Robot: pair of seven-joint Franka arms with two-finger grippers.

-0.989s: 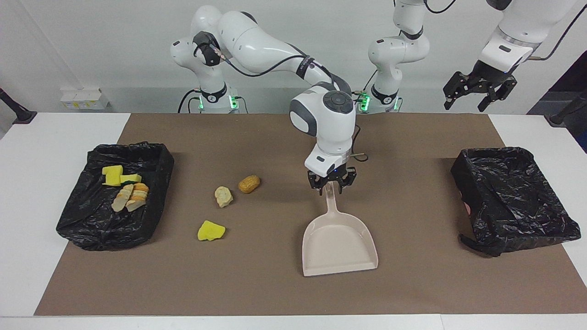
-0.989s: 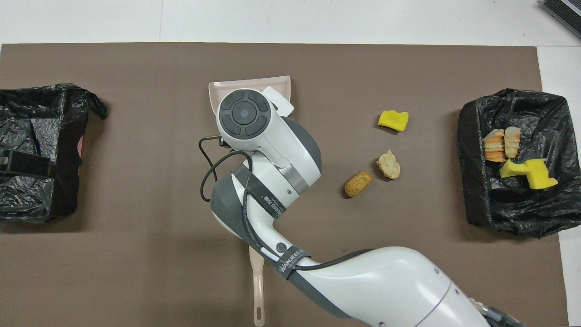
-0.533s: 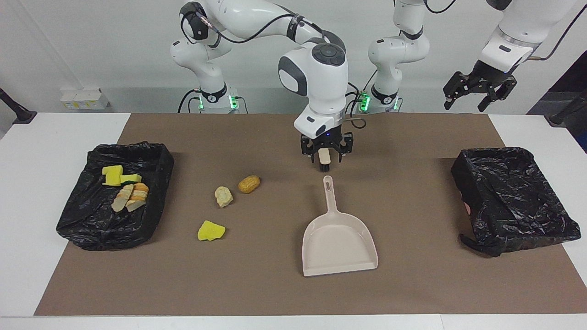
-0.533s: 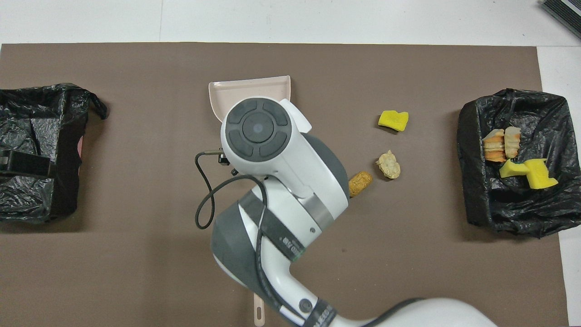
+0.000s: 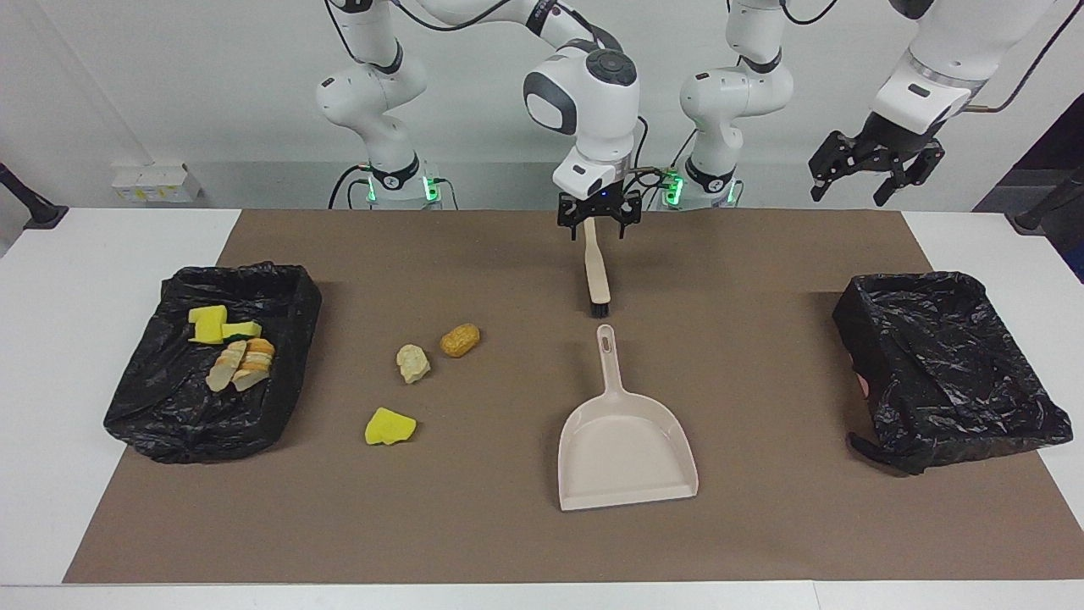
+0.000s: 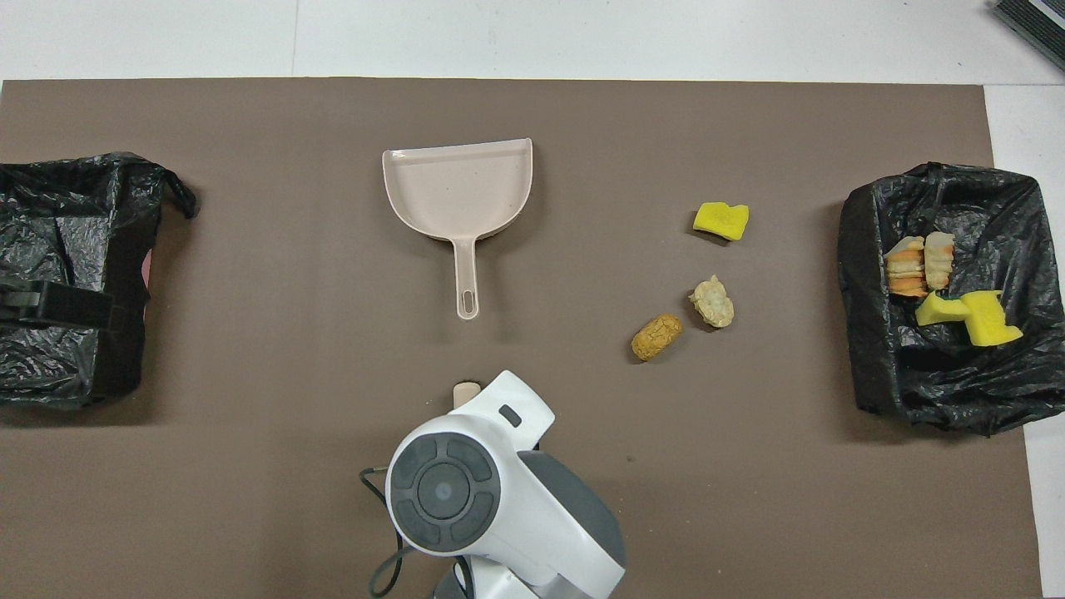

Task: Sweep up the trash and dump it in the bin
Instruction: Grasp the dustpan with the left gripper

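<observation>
Facing view: right pincer [image 5: 593,222] grips brush [image 5: 596,273], hanging bristles-down.

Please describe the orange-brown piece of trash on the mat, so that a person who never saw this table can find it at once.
Start from the black-lined bin at the right arm's end of the table, which already holds scraps. Three scraps lie on the brown mat between it and the beige dustpan. The orange-brown lump is the one nearest the robots, peanut-shaped, beside a cream chunk; the third is a yellow sponge piece.

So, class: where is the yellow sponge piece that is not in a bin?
The yellow sponge piece lies on the brown mat, between the dustpan and the right arm's bin, farther from the robots than the cream chunk.
</observation>
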